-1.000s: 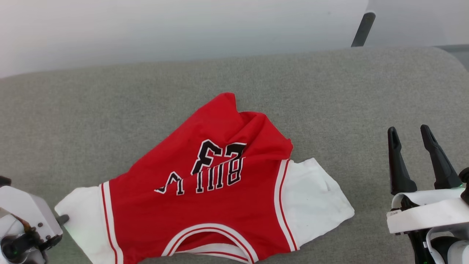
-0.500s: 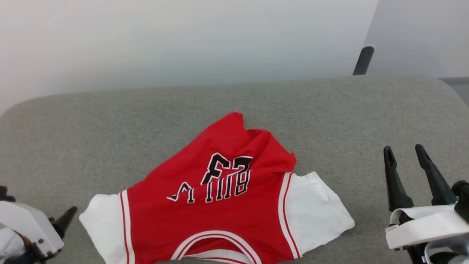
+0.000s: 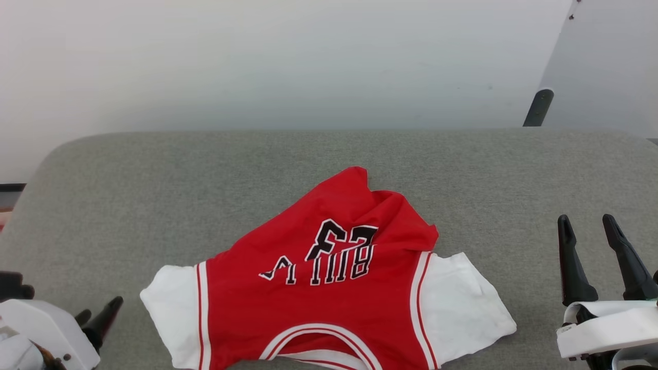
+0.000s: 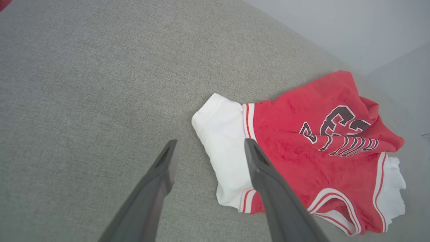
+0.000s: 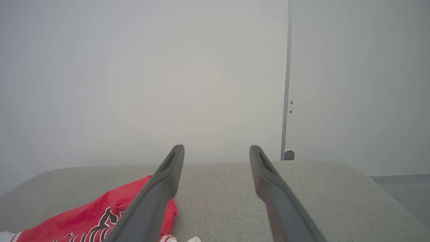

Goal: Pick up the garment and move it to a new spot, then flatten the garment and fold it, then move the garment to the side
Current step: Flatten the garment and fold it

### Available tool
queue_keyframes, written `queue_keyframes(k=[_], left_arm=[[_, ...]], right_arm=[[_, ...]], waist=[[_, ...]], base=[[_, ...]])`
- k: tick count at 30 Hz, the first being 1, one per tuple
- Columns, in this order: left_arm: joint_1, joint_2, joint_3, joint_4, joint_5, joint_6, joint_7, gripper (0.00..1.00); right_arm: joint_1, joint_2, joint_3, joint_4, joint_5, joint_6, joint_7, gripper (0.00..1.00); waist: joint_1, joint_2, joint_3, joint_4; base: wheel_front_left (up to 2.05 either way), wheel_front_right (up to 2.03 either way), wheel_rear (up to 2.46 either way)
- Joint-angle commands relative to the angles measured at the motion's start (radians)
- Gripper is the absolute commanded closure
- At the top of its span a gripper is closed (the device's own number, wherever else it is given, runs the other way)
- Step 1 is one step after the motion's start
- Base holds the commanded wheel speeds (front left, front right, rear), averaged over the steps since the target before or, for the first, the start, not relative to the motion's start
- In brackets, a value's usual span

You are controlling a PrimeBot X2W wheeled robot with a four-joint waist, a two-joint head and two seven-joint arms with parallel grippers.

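Now, with left end effector (image 4: 210, 143) and right end effector (image 3: 586, 222) gaping empty, we're reckoning on tugging the jersey's (image 3: 329, 293) bunched far side gently outward.

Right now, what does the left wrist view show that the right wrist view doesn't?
Left wrist view: the left gripper, open, near a white sleeve, and nearly the whole garment down to its striped neckline. Right wrist view: the right gripper, open, and a vertical seam running down the pale wall. Both: the garment's red body with black lettering, lying on the grey cushion, with some wall behind.
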State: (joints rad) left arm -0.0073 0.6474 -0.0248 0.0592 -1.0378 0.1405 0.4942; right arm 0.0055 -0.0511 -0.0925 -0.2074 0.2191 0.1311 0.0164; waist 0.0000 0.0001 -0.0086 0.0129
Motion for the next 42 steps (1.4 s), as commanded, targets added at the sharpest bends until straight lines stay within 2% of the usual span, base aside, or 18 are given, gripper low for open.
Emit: queue_keyframes(k=[1,9,20,27,34,42], left_arm=[[0.016,-0.002,0.002,0.001,-0.007,-0.003,0.004,0.00],[-0.002,-0.028,-0.009,0.060,-0.060,-0.025,0.043,0.00],[-0.085,-0.042,-0.069,0.180,-0.042,-0.060,0.073,0.00],[-0.128,-0.051,-0.109,0.253,-0.025,-0.059,0.096,0.00],[-0.124,-0.070,-0.136,0.300,-0.035,-0.036,0.143,0.00],[-0.107,-0.081,-0.142,0.266,-0.067,-0.012,0.201,0.00]], right_arm=[[0.009,0.001,-0.002,-0.004,0.006,-0.001,-0.001,0.00],[-0.008,0.001,0.001,-0.012,0.008,-0.001,-0.002,0.00],[-0.045,0.002,0.009,-0.027,-0.003,-0.001,0.000,0.00],[-0.068,0.001,0.018,-0.022,-0.009,-0.001,-0.008,0.00],[-0.075,0.001,0.020,-0.012,-0.011,-0.001,-0.014,0.00],[-0.074,0.002,0.021,-0.011,-0.018,-0.001,-0.013,0.00]], waist=[[0.0000,-0.0001,0.000,0.004],[0.0000,-0.0001,0.030,0.006],[0.0000,-0.0001,0.119,-0.021],[0.0000,-0.0001,0.164,-0.040],[0.0000,-0.0001,0.171,-0.047],[0.0000,-0.0001,0.170,-0.043]], base=[[0.00,0.00,0.00],[0.00,0.00,0.00],[0.00,0.00,0.00],[0.00,0.00,0.00],[0.00,0.00,0.00],[0.00,0.00,0.00]])
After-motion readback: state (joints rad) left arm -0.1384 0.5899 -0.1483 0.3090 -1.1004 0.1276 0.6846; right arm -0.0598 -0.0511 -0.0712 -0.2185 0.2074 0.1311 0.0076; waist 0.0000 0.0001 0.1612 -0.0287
